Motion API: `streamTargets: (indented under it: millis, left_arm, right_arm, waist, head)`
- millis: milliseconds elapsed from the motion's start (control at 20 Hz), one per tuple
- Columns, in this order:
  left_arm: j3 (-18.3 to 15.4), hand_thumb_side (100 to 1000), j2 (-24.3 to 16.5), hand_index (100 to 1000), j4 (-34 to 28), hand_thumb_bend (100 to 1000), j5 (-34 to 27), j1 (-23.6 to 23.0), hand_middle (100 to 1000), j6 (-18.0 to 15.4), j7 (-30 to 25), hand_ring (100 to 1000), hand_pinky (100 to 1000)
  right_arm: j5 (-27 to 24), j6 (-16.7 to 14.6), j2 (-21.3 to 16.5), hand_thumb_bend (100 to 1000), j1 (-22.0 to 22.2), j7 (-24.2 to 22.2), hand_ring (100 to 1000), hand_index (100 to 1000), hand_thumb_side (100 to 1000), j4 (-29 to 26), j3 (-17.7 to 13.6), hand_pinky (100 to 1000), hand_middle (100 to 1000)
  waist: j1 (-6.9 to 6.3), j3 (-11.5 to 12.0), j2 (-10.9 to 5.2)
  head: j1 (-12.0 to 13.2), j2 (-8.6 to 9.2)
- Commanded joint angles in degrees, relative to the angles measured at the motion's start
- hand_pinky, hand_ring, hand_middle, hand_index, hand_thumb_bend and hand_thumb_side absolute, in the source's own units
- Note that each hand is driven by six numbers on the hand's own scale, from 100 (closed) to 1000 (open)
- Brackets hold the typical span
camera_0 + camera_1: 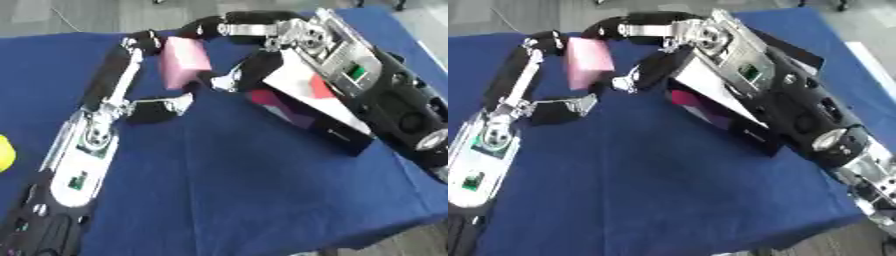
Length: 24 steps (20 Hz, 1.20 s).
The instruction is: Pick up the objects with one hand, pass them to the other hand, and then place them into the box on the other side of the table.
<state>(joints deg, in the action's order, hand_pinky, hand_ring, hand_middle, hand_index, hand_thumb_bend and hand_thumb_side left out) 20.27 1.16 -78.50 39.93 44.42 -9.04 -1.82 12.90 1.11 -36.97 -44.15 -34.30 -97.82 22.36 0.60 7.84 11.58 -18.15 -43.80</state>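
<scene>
Both views come from the robot's head, looking steeply down and forward across the blue desk (245, 190), which lies askew and rises toward the right. They sit side by side, so the pictures nearly match. Each is close enough that both forearms fill much of the picture. The left eye view takes in a yellow thing (4, 152) to the left of the left forearm, at the picture's left edge; the right eye view misses it. The right eye view shows more desk edge and floor beyond the right hand (662, 62). Shared: both hands, the pink block (588, 62) between them, the box (306, 107).
</scene>
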Motion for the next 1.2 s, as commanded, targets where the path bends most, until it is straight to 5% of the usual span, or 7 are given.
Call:
streamTargets:
  millis: [50, 900, 950, 1200]
  left_arm:
    - [0.2, 286, 0.7, 570, -0.7, 100, -0.6, 1.5, 632, -0.9, -0.3, 655, 746]
    - [0.2, 277, 0.9, 597, -0.3, 100, -1.4, 1.4, 634, -2.5, -1.2, 657, 747]
    - [0.2, 219, 0.9, 611, -0.3, 100, -1.3, 1.4, 631, -2.4, -1.1, 654, 743]
    - [0.0, 165, 1.0, 606, -0.1, 100, -0.3, 1.4, 625, -1.0, 0.4, 650, 738]
  right_arm:
    - [0.0, -0.3, -0.5, 100, -0.9, -0.6, 1000, 1000, 428, -0.3, -0.5, 1000, 1000]
    - [-2.1, 2.1, -0.5, 100, -0.7, 1.3, 1000, 930, 462, 0.1, -0.8, 988, 988]
    - [-2.2, 2.3, -0.5, 100, -0.7, 1.5, 945, 795, 489, 0.1, -1.0, 954, 856]
    - [-4.1, 4.0, -0.7, 100, -0.6, 4.5, 889, 746, 483, -0.7, -1.0, 928, 814]
  waist:
    - [0.77, 0.0, 0.02]
    - [0.79, -0.1, 0.14]
    - [0.76, -0.1, 0.13]
    - [0.70, -0.2, 0.08]
  head:
    - [-0.2, -0.32]
    - [-0.4, -0.32]
    - [-0.5, -0.32]
    - [-0.9, -0.32]
